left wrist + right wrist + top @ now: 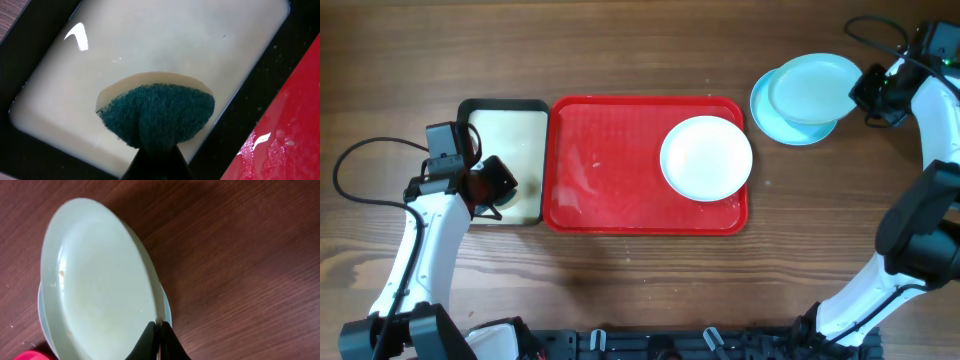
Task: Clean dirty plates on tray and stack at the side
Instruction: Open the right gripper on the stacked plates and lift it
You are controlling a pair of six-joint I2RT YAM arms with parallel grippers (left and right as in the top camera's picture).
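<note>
Reading from the left side of the table (620,270), the left arm (420,250) reaches over the black tray (470,108). This small tray has a cream, glossy inside and lies right against the left rim of the tray (620,200). The left fingers (155,155) are clamped on a sponge (157,115), with its dark green scouring face toward the wrist camera and a pale backing showing along its upper edge. The sponge hangs over the cream inside of the black tray; whether it touches that surface cannot be told.

The tray is red and rectangular and lies at the centre of the table. Its left half shows wet streaks and droplets. The white plate (706,158) lies flat in the right half of the tray, near the right rim.

To the right of the tray, off its upper right corner, the lower blue plate (770,118) rests on the table. The upper blue plate (812,88) sits over it, offset up and to the right, and appears tilted in the wrist view. Small brown specks show near its left rim. The right fingers (159,332) are closed together on the rim of the upper blue plate, at its right edge in the overhead view. The right arm (920,220) runs along the right side of the table.
</note>
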